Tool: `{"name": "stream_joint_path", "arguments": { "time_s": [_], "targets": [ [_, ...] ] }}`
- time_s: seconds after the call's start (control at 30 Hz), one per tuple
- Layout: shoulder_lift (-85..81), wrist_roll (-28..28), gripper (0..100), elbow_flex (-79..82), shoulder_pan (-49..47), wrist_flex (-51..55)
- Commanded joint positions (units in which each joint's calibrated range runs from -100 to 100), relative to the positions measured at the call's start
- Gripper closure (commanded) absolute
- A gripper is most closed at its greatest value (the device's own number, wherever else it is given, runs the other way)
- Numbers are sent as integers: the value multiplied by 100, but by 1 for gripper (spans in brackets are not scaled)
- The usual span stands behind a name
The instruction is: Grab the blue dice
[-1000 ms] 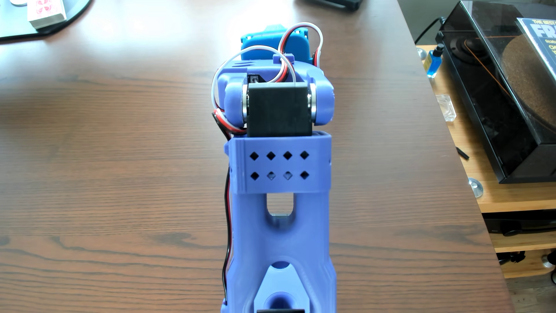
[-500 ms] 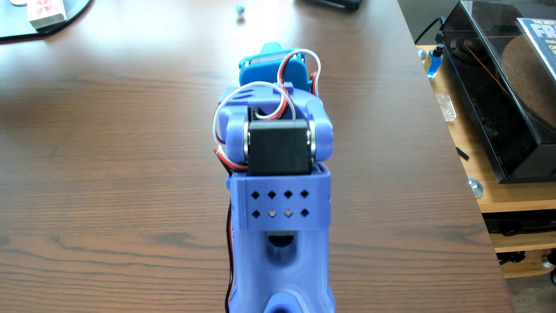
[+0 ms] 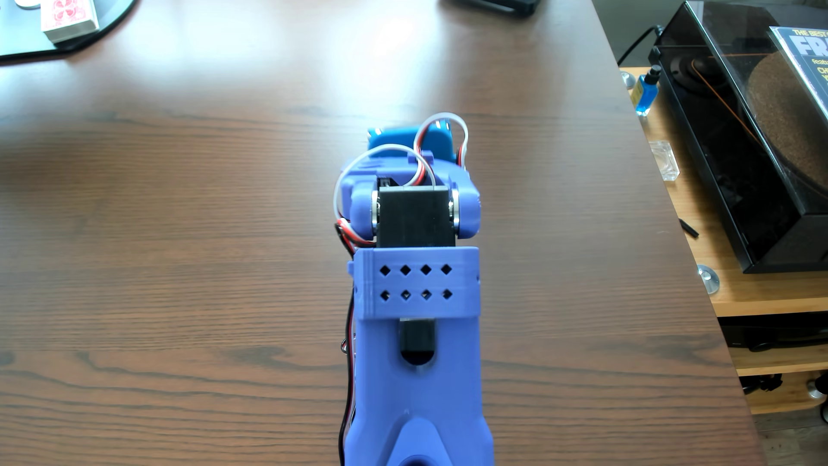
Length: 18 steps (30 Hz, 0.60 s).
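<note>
The blue dice is out of view: it shows nowhere on the wooden table [image 3: 179, 224]. My purple arm [image 3: 416, 340] reaches up the middle of the other view, away from the camera. Past the black wrist servo [image 3: 414, 219] only the back of the bright blue gripper body [image 3: 403, 140] shows, with looped white and red wires over it. The fingers are hidden behind the wrist, so I cannot see what, if anything, sits between them.
A card box [image 3: 69, 20] lies on a dark mat at the far left corner. Beyond the table's right edge stand a record player [image 3: 761, 148], a small bottle of blue liquid [image 3: 645, 92] and a clear glass piece [image 3: 664, 161] on a lower shelf.
The arm has drawn back toward the camera and the gripper body now sits lower in the picture. A small blurred object near the table's far edge half a second ago no longer shows.
</note>
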Motion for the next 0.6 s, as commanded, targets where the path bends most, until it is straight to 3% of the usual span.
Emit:
{"name": "stream_joint_path", "arguments": {
  "time_s": [0.0, 0.57],
  "targets": [
    [-13, -70, 98, 667, 55, -529],
    [-21, -201, 98, 2602, -575, -1649]
  ]
}}
